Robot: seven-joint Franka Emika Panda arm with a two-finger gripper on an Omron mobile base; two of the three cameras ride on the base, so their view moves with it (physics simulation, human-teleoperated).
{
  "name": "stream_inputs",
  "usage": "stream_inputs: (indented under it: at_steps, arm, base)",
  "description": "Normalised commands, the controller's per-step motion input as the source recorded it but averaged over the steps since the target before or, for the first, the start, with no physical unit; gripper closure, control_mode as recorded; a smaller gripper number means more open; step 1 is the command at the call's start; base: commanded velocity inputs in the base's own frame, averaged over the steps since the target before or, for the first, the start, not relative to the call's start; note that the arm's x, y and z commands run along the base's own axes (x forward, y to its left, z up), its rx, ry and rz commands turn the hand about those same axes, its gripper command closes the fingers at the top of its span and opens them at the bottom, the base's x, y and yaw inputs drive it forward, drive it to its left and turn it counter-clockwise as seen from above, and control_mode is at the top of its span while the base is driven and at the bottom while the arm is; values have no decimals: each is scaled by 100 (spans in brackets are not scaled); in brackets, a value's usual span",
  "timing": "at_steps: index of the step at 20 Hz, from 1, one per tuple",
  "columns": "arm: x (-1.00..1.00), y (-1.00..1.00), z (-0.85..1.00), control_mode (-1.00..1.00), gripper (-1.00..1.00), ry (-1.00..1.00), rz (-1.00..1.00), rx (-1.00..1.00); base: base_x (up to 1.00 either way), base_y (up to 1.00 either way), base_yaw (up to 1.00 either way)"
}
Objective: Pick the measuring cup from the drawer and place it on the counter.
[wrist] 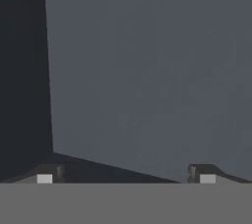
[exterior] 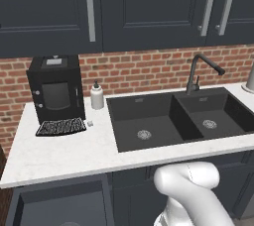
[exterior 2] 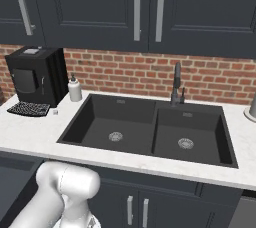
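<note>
At the bottom of the hand view the gripper [wrist: 126,174] shows two dark fingertips [wrist: 48,173] set wide apart with nothing between them, facing a flat grey-blue surface that meets a darker wall on the left; this looks like the inside of the drawer [exterior: 59,205], though I cannot tell for sure. In the left base view the drawer stands pulled out below the counter [exterior: 64,153], at the lower left; a faint pale shape at its bottom edge may be the measuring cup, too small to tell. The white marbled counter carries a black coffee machine [exterior: 53,90] and a white soap bottle [exterior: 97,96] just beside it, then a black double sink [exterior: 178,118] with a dark faucet [exterior: 198,71]. Behind runs a red brick wall [exterior 2: 125,74], with dark cabinet doors [exterior 2: 100,7] above.
</note>
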Motion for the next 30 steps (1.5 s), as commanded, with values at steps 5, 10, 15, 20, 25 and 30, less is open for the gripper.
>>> stream_inputs:
  at_steps: [5, 10, 15, 20, 25, 30]
  arm:
    - [59, -17, 65, -100, -100, -24, 0, 0]
    - [64, -19, 54, -100, -100, -24, 0, 0]
    - [50, -6, 30, -100, -100, -24, 0, -4]
    - [36, -21, 14, -100, -100, -19, -7, -4]
    - [-2, -25, -6, -100, -100, -8, -4, 0]
    - [-56, -17, -15, -100, -100, 11, 0, 6]
  base:
    - [0, 0, 0]
    - [0, 0, 0]
    - [0, 0, 0]
    - [0, 0, 0]
    - [0, 0, 0]
    - [0, 0, 0]
